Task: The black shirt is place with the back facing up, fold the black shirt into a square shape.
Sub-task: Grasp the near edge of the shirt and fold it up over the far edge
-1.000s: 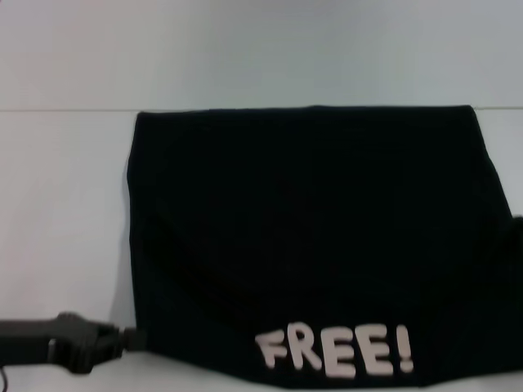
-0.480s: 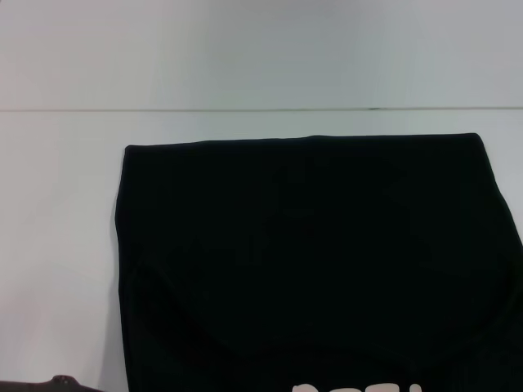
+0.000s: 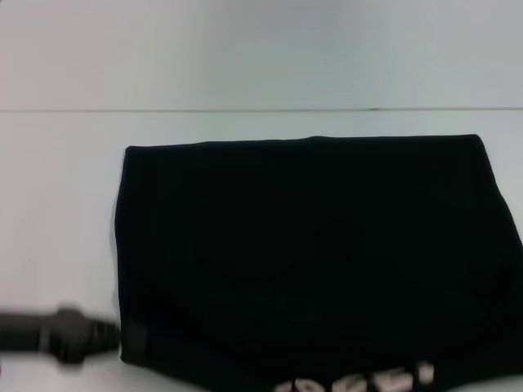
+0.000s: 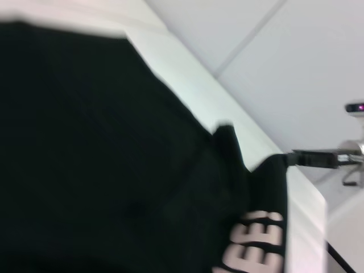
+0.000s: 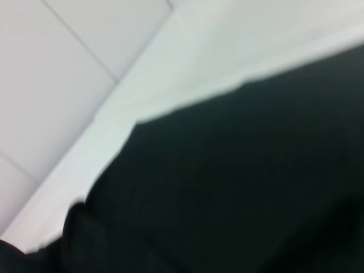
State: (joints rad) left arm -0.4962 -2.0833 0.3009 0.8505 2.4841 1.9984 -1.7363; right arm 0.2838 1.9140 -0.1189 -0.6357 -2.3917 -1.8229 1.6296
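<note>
The black shirt (image 3: 310, 261) has slid toward the robot over the last second — its far edge, which a second ago lay right at the line at the back of the white table (image 3: 57, 204), now lies clearly nearer, and the white "FREE!" lettering (image 3: 359, 382) on the near flap has dropped almost out of the head view, only its top showing. Between half a second ago and now the far edge has hardly moved, so the pull seems to have ended. My reading: the cloth already lies as a broad folded block with its near part doubled up, and it has been dragged closer before a further fold brings it to a square.

The left gripper (image 3: 106, 333) is back in sight at the shirt's near left corner, its arm reaching in low and level with the tip against the cloth's edge — whether its fingers are pinching the hem or spread, I cannot tell. The right gripper appears at the shirt's edge in the left wrist view, and its wrist camera looks close across the dark cloth.
</note>
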